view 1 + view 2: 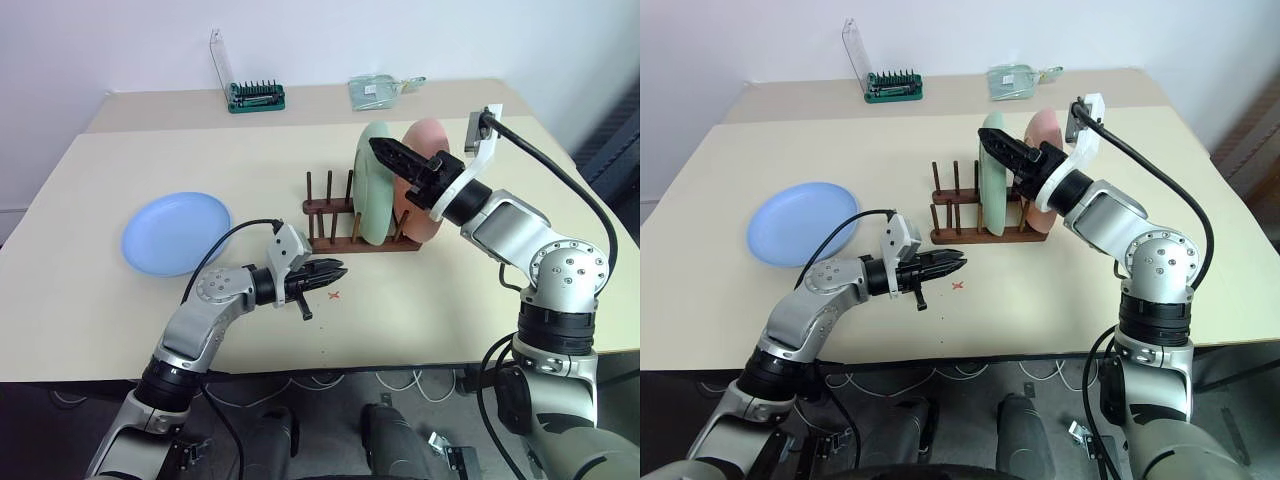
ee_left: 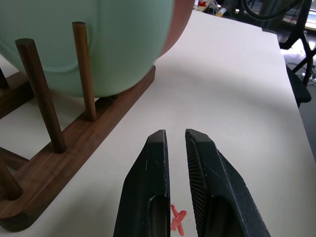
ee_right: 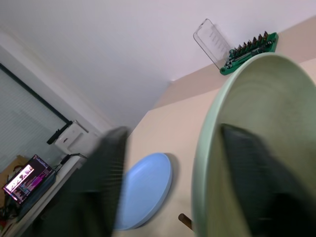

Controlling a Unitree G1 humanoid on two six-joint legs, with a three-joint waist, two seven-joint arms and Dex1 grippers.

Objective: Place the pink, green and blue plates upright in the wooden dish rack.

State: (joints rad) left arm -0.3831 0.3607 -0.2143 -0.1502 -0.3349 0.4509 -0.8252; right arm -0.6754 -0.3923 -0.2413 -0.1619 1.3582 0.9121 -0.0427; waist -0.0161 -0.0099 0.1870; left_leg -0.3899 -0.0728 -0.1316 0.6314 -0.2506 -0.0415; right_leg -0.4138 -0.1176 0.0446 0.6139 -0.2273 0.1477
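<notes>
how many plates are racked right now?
2: the green plate and the pink plate behind it stand in the rack. The blue plate lies flat on the table.

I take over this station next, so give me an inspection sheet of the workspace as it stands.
Surface: beige table, one small red cross mark near the front.
Job's things: green plate and pink plate stand upright in the wooden dish rack; blue plate lies flat on the table, apart from the rack.
Clutter: green bit holder with its clear lid up and a clear packet at the far edge.
Grippers: left gripper shut, empty, above the red mark; right gripper open, its fingers either side of the green plate's rim.
Cables: black cable on the right arm, another on the left.
Surroundings: white wall behind.
</notes>
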